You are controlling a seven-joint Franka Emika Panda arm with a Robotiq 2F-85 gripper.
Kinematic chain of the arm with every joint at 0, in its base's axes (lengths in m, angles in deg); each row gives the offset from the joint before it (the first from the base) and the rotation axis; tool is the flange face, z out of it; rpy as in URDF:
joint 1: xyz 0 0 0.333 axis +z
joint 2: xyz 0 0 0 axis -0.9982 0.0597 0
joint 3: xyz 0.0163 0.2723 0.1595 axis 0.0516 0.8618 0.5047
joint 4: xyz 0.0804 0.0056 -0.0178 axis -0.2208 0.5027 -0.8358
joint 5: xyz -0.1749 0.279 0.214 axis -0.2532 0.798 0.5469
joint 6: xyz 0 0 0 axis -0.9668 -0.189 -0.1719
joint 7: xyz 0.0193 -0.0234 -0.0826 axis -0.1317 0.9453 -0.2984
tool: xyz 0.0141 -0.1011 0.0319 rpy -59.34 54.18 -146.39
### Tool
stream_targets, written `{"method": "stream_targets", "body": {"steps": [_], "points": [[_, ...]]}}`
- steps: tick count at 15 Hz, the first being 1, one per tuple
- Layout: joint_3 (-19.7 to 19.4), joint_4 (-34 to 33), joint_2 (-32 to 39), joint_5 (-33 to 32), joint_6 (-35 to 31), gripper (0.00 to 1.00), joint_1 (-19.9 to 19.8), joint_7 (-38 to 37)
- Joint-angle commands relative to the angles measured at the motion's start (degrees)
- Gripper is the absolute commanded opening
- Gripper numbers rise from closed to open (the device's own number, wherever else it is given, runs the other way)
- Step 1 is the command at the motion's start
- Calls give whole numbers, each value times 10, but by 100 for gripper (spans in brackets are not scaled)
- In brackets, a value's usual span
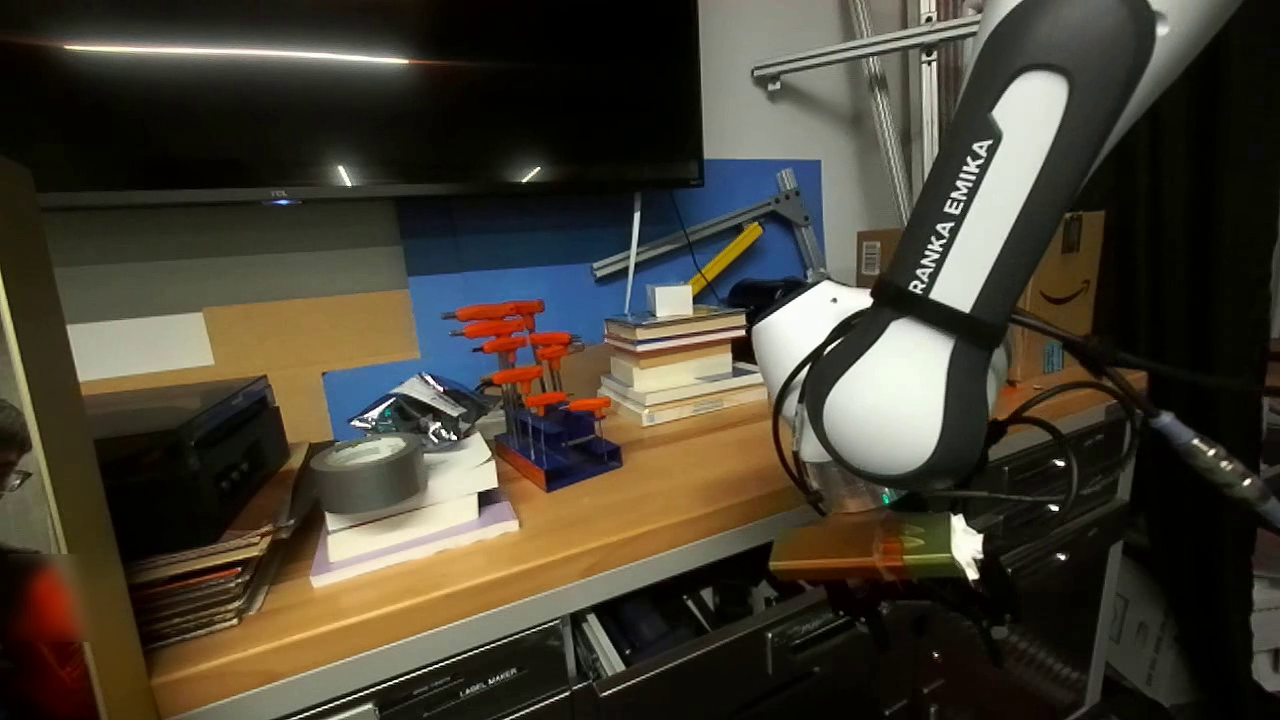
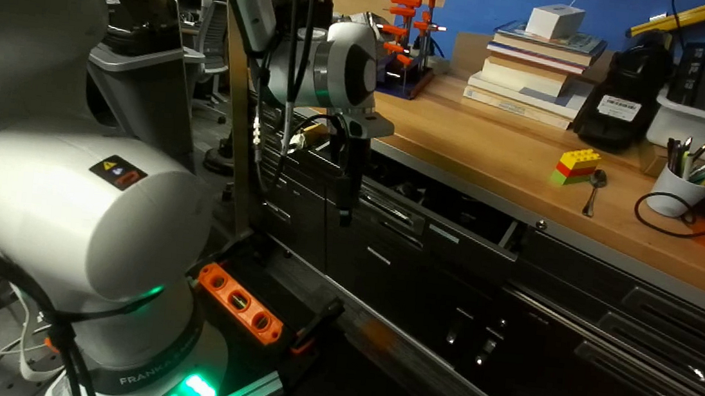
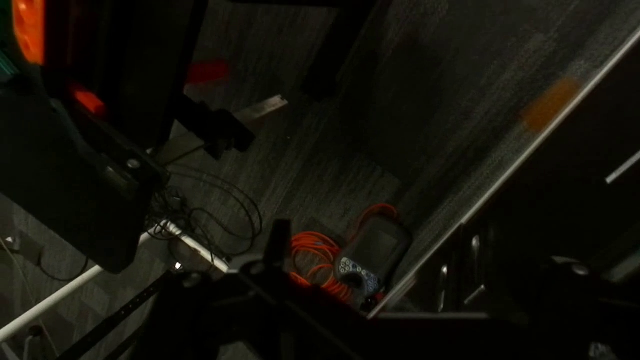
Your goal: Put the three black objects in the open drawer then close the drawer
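The open drawer (image 1: 745, 655) juts from the dark cabinet under the worktop; it also shows in an exterior view (image 2: 452, 233). Dark items lie inside it, but it is too dark to tell whether the three black objects are among them. I cannot make out those objects anywhere else. My gripper (image 1: 937, 635) hangs pointing down in front of the cabinet, near one end of the drawer; it also shows side-on in an exterior view (image 2: 344, 213). Its fingers stand apart with nothing seen between them. In the wrist view one finger (image 3: 280, 240) shows against the floor; the other is lost in shadow.
The wooden worktop (image 1: 560, 540) bears book stacks (image 1: 680, 365), a hex-key stand (image 1: 560, 450), a tape roll (image 1: 368, 472), a toy-brick block (image 2: 575, 166), a spoon (image 2: 593, 192) and a pen cup (image 2: 680, 191). A handheld device (image 3: 375, 250) and orange cable (image 3: 312, 242) lie below.
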Motion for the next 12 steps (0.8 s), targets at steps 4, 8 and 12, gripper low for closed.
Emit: {"method": "stream_targets", "body": {"steps": [4, 8, 12], "points": [[53, -50, 106, 80, -24, 100, -51, 59], [61, -119, 182, 138, -26, 100, -46, 60], [51, -165, 214, 164, -58, 100, -30, 38]]}}
